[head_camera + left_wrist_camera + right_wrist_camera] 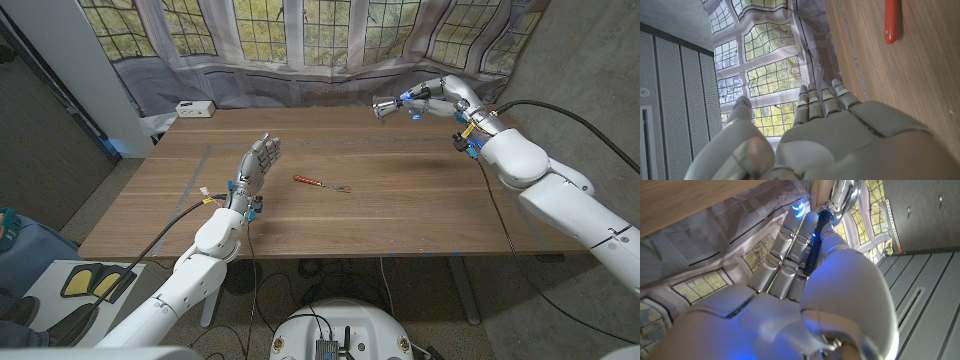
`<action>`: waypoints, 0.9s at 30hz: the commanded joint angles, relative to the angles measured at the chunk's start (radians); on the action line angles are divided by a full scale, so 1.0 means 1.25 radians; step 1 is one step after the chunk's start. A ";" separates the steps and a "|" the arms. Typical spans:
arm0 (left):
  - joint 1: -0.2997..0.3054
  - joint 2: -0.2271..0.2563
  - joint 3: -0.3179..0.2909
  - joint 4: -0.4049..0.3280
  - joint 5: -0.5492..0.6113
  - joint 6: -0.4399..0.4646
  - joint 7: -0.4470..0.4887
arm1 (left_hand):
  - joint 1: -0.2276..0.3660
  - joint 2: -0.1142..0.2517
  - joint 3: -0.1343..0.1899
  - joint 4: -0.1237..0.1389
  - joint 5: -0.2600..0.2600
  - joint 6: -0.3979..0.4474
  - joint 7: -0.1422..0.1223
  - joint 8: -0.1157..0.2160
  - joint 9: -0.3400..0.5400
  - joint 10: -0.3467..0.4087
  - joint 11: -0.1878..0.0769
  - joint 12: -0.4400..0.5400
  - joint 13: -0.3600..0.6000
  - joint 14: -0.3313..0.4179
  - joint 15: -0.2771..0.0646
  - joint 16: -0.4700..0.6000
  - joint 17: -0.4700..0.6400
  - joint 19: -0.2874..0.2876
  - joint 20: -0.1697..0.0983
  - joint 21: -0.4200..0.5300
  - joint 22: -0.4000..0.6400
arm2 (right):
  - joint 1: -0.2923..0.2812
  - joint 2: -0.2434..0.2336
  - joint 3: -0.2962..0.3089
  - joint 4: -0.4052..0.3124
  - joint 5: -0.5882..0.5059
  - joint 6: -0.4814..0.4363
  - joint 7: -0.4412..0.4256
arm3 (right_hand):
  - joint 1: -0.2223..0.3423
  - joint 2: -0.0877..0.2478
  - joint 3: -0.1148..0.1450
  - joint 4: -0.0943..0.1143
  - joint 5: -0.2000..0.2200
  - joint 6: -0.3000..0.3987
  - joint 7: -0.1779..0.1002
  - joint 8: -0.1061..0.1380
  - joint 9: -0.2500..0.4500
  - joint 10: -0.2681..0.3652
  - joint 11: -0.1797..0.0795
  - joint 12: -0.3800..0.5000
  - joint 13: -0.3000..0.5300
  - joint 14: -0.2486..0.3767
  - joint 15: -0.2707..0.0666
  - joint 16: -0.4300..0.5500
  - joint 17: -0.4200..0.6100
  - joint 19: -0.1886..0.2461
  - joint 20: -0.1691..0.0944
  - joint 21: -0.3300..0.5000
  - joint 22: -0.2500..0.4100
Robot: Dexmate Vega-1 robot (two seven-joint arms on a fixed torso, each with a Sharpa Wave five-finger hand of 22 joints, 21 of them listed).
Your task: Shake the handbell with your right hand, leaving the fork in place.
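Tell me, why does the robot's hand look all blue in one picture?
In the right wrist view, blue light spills over the right hand, brightest near a small blue lamp by the handbell it grips. In the head view, blue spots glow on that hand. In the left wrist view, the left hand stays plain grey.

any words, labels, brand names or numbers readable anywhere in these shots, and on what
None can be read.
The white box at the table's far left corner has dark marks on its side, too small to tell whether they are text.
The handbell held in the right hand, the red-handled fork and the open left hand carry no visible writing.
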 commanded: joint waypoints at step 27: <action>-0.014 -0.001 0.006 0.008 -0.001 -0.005 -0.012 | 0.007 -0.001 0.005 0.000 -0.002 0.005 0.002 0.006 0.001 0.003 0.000 0.002 0.002 0.008 -0.002 0.002 0.001 -0.001 -0.004 0.002 0.002 | -0.236 -0.457 0.177 -0.205 -0.668 -0.679 0.051 | -0.004 -0.003 -0.002 0.006 0.006 0.014 -0.015 -0.005 0.001 0.029 0.019 -0.002 0.100 -0.015 -0.006 -0.010 0.009 -0.025 -0.003 0.021 0.001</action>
